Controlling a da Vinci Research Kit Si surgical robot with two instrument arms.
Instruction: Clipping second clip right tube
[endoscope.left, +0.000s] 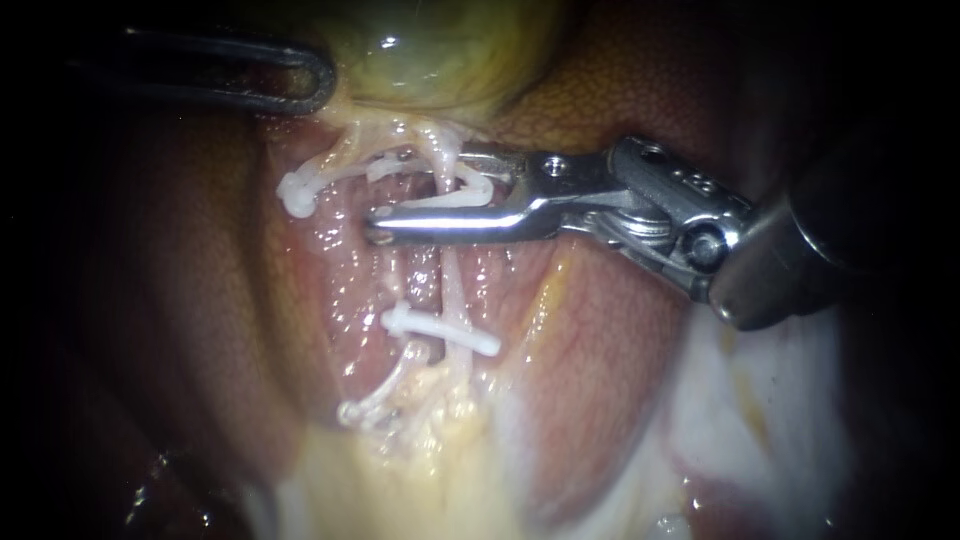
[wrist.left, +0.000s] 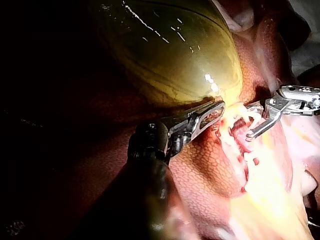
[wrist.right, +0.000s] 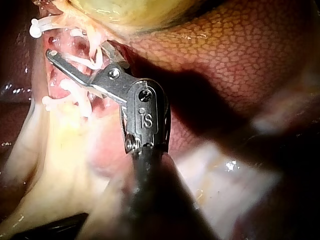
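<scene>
The right tube (endoscope.left: 452, 290) runs down from the green gallbladder (endoscope.left: 440, 50) and carries one white clip (endoscope.left: 440, 330) across its lower part. My right instrument (endoscope.left: 440, 190) comes in from the right. Its jaws stand apart astride the tube's upper part, holding a white clip (endoscope.left: 470, 195) between them. In the right wrist view the same jaws (wrist.right: 80, 54) straddle the pale strand with that clip (wrist.right: 82, 61). My left instrument (endoscope.left: 320, 80) is at the upper left, its dark jaws shut on the gallbladder's neck (wrist.left: 217, 107).
The left tube (endoscope.left: 340, 160) bears a white clip high up (endoscope.left: 297, 190) and another low down (endoscope.left: 355, 410). Brown liver (endoscope.left: 180, 260) lies on both sides of the dissected bed. Yellow fat (endoscope.left: 420, 470) and white tissue fill the lower part.
</scene>
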